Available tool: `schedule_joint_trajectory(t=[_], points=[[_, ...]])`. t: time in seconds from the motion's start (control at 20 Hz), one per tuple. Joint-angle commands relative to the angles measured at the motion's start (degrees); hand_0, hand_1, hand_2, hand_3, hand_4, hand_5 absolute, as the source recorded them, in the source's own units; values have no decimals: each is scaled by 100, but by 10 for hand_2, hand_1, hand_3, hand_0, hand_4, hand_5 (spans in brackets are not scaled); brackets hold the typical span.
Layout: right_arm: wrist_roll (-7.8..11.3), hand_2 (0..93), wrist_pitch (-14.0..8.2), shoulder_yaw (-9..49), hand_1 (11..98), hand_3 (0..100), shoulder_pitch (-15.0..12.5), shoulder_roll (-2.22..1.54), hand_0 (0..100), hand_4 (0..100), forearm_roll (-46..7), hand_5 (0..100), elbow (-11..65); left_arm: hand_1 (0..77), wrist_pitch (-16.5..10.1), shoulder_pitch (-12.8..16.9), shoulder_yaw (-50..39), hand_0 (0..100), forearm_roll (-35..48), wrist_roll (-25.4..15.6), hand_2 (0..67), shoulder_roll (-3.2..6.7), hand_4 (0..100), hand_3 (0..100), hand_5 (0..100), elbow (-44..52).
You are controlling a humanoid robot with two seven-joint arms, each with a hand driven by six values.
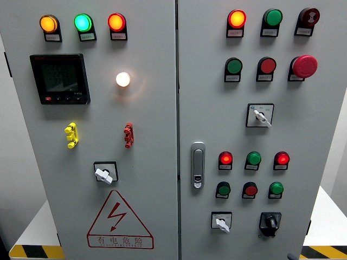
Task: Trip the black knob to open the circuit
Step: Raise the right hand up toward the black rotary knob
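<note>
Bright, even light, sharp focus (white lamp (pixel 123 79) flares on grey panel (pixel 146 179)).

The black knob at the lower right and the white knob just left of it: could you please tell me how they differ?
The black knob is dark on a black base; the white knob is pale on a white-faced square plate. The black knob's handle stands roughly upright, while the white knob's pointer angles down to the right. Both are rotary switches in the right door's bottom row.
</note>
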Motion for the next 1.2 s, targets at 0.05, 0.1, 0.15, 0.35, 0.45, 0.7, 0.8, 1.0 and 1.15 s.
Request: schedule_joint_trajectory(t=[0.05, 0.1, 0.15, 0.35, 0.45, 0.7, 0.8, 1.0, 1.15], points=[[-43, 55, 0, -36, 498, 941, 148, 11, 794, 998, 0, 1000, -29, 32, 0, 0, 0, 0, 0, -1, 129, -3, 67, 214, 16, 0], [-60, 54, 0, -36, 502, 959, 165, 11, 796, 1000, 0, 1000, -30, 32, 0, -9, 0, 0, 0, -1, 129, 5, 67, 214, 16, 0], [-69, 53, 0, -45, 509, 972, 174, 11, 799, 1000, 0, 1000, -30, 32, 0, 0, 0, 0, 0, -1, 129, -3, 67, 214, 16, 0], [-78, 52, 0, -45, 553, 977, 367, 20, 810, 1000, 0, 1000, -143, 32, 0, -9, 0, 0, 0, -1, 129, -3, 67, 214, 16, 0], [-131, 51, 0, -45, 590, 969, 490, 20, 828, 1000, 0, 1000, -188, 33, 0, -9, 0, 0, 0, -1, 129, -3, 67, 214, 16, 0], [-148, 51, 0, -45, 718, 934, 631, 20, 1000, 989, 0, 1000, -267, 33, 0, -9, 0, 0, 0, -1, 129, -3, 67, 214, 16, 0], [-148, 51, 0, -45, 776, 923, 657, 29, 1000, 964, 0, 1000, -276, 32, 0, -9, 0, 0, 0, -1, 129, -3, 67, 214, 16, 0], [-148, 51, 0, -45, 808, 918, 745, 29, 1000, 952, 9, 1000, -319, 32, 0, -9, 0, 0, 0, 8, 129, -3, 67, 214, 16, 0], [-157, 51, 0, -45, 812, 915, 789, 38, 1000, 949, 9, 1000, -320, 32, 0, -9, 0, 0, 0, -1, 129, -3, 67, 214, 16, 0]])
